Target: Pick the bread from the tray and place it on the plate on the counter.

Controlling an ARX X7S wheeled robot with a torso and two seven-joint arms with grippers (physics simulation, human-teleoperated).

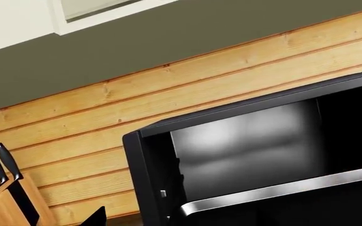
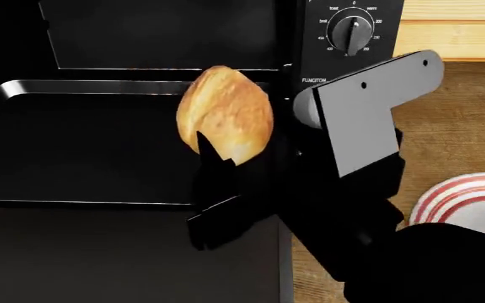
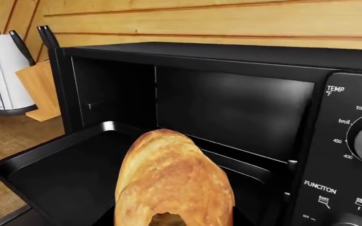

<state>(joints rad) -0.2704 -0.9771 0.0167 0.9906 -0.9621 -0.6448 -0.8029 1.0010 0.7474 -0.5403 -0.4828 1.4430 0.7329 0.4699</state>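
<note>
Running behind everything, a pine-plank wall [image 1: 187,89] backs the wood-grain counter [image 2: 457,120], where a black toaster oven [image 3: 231,94] stands open. From it juts the tray [image 2: 83,88]. At three o'clock of it, the right gripper [image 2: 217,158] pinches the bread [image 2: 225,113], raised clear of the tray. Cut off at four o'clock lies the striped plate [image 2: 470,196]. A knife block [image 1: 8,202] is half hidden. I cannot see the left gripper.
</note>
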